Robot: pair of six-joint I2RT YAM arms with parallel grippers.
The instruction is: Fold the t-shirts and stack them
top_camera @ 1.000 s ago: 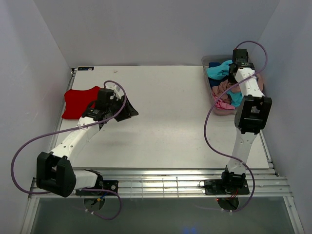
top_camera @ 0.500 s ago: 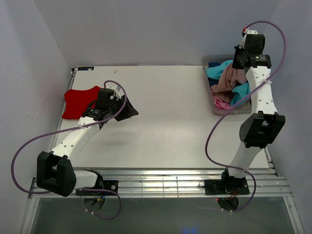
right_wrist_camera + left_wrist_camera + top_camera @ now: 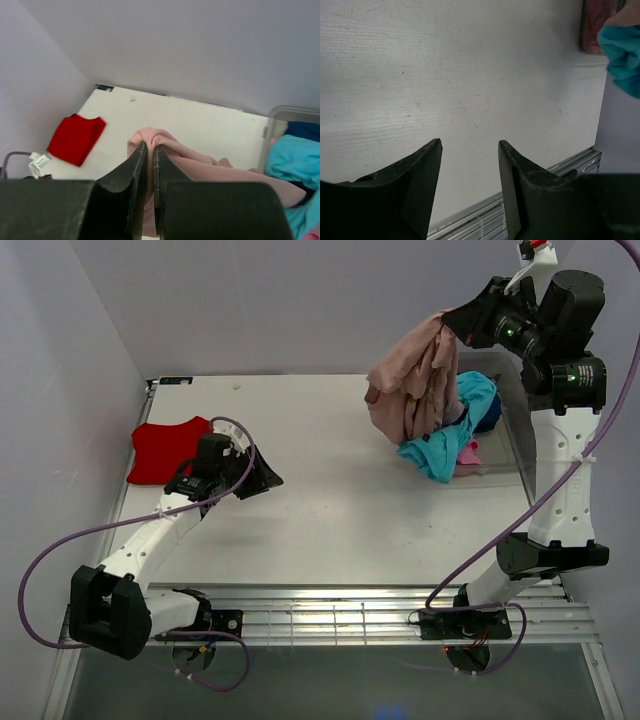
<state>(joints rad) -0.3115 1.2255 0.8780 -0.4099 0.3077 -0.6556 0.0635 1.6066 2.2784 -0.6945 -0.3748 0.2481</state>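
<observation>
My right gripper (image 3: 449, 320) is raised high at the back right, shut on a fold of the dusty-pink t-shirt (image 3: 412, 380), which hangs down bunched below it. The right wrist view shows the pink cloth (image 3: 165, 140) pinched between the fingers (image 3: 134, 170). A turquoise t-shirt (image 3: 447, 440) trails over the table's right side, with a bright pink one (image 3: 467, 454) and a navy one (image 3: 488, 415) behind it. The red t-shirt (image 3: 167, 449) lies folded at the table's left edge. My left gripper (image 3: 268, 476) hovers open over bare table just right of the red shirt, nothing between its fingers (image 3: 425, 165).
The clear grey bin (image 3: 517, 445) stands at the right edge, mostly hidden by the hanging shirts. White walls close in the table on the left, back and right. The metal rail (image 3: 330, 605) runs along the near edge.
My right gripper shut on the dusty-pink shirt in the bin and lifted it high and leftward. The turquoise shirt was dragged partly out. The left arm barely moved.
</observation>
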